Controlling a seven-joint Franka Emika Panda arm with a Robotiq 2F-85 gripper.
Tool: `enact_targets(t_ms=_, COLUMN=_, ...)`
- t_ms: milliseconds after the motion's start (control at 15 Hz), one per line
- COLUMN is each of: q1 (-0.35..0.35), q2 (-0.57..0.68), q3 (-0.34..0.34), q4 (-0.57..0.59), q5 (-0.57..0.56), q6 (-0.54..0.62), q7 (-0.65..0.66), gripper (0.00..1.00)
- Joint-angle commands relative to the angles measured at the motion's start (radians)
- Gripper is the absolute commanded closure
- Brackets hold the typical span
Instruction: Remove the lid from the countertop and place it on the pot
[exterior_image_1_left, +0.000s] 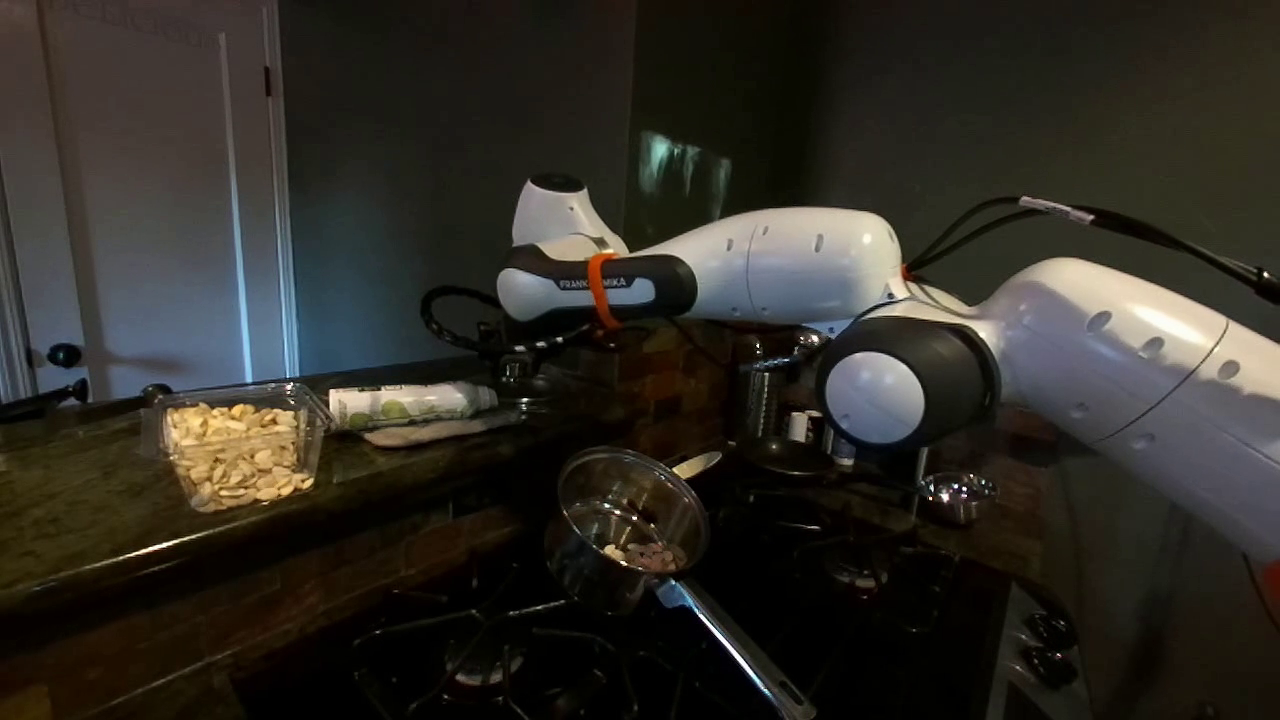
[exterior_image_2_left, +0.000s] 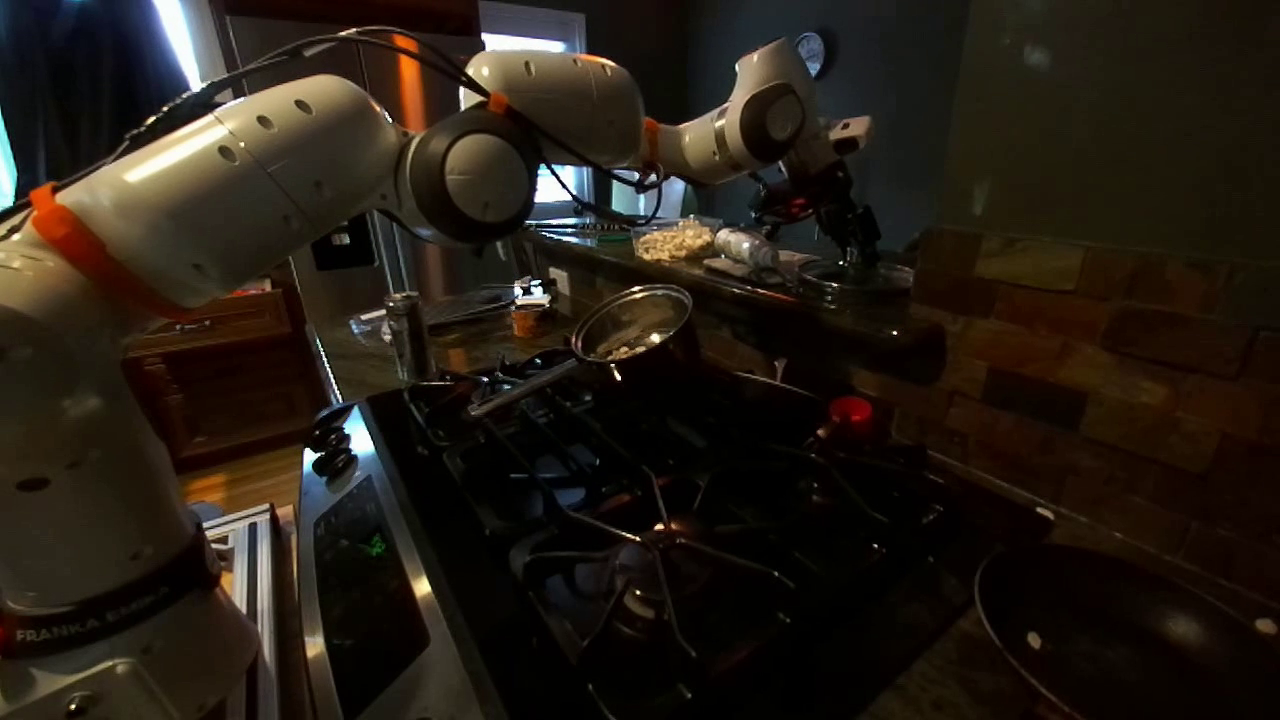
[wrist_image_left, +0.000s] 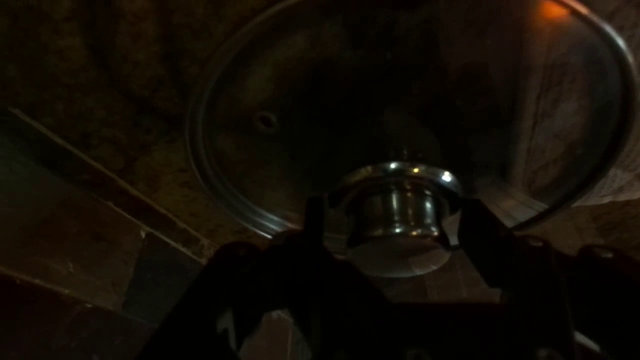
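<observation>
Hand (wrist_image_left: 392, 217) over lid (wrist_image_left: 400, 115); fingers (wrist_image_left: 314, 217) flank knob (wrist_image_left: 400, 210); pot (exterior_image_1_left: 595, 578) on stovetop (exterior_image_1_left: 880, 655).

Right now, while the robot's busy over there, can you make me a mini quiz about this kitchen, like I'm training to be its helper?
1. True or false: the pot has no lid on it.

2. Pick one. What colour are the bands around the white arm?
A. Blue
B. Orange
C. Yellow

3. Look at the wrist view. Which part of the glass lid is between the jaws?

Key:
1. True.
2. B.
3. Its metal knob.
</observation>
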Motion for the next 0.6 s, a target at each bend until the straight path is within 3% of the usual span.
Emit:
enact_targets(t_ms=0, q1=0.009, q2=0.014, q3=-0.021, q4=0.014, q5=-0.014, q6=0.018, q7=0.049, gripper=0.62)
enact_targets(t_ms=200, q1=0.008, q2=0.014, q3=-0.023, q4=0.018, q5=-0.01, q6=0.036, q7=0.066, gripper=0.77)
enact_targets(t_ms=533, q1=0.004, q2=-0.003, q3=-0.026, q4=0.026, q5=-0.009, q6=0.037, q7=0.083, gripper=0.77)
